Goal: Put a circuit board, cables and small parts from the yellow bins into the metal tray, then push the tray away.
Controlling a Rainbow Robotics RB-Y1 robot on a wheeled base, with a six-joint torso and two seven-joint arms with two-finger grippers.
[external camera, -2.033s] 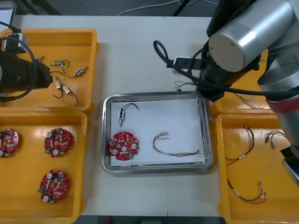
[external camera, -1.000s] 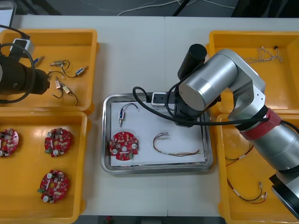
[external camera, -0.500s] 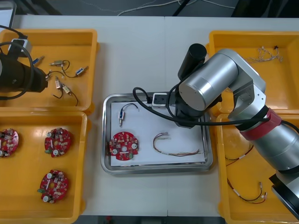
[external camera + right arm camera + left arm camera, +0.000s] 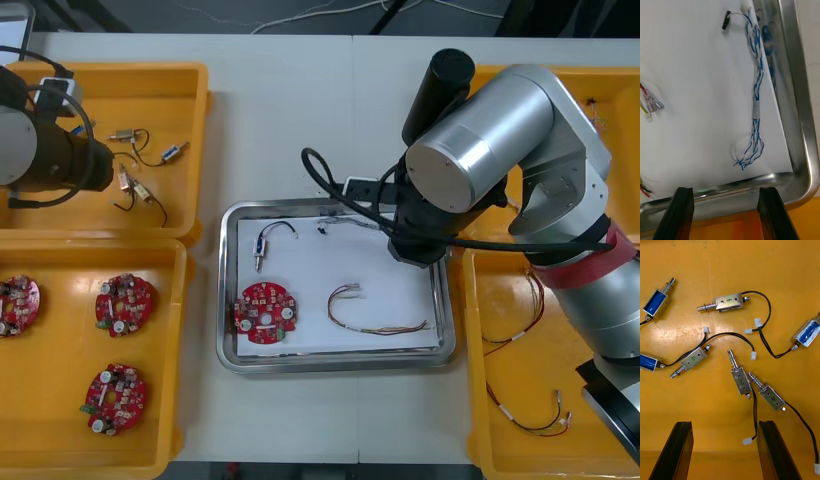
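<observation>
Metal tray [image 4: 330, 361] holds circuit board [image 4: 265, 312], cables [image 4: 375, 328], small metal part [image 4: 262, 250].

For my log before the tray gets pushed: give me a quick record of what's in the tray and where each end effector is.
In tray: circuit board, small metal part, red and yellow cable, blue and white cable
Right end effector: open, at the tray's edge near the blue and white cable
Left end effector: open, over small parts in a yellow bin

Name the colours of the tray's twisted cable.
The twisted cable is blue and white; see the right wrist view.
</observation>
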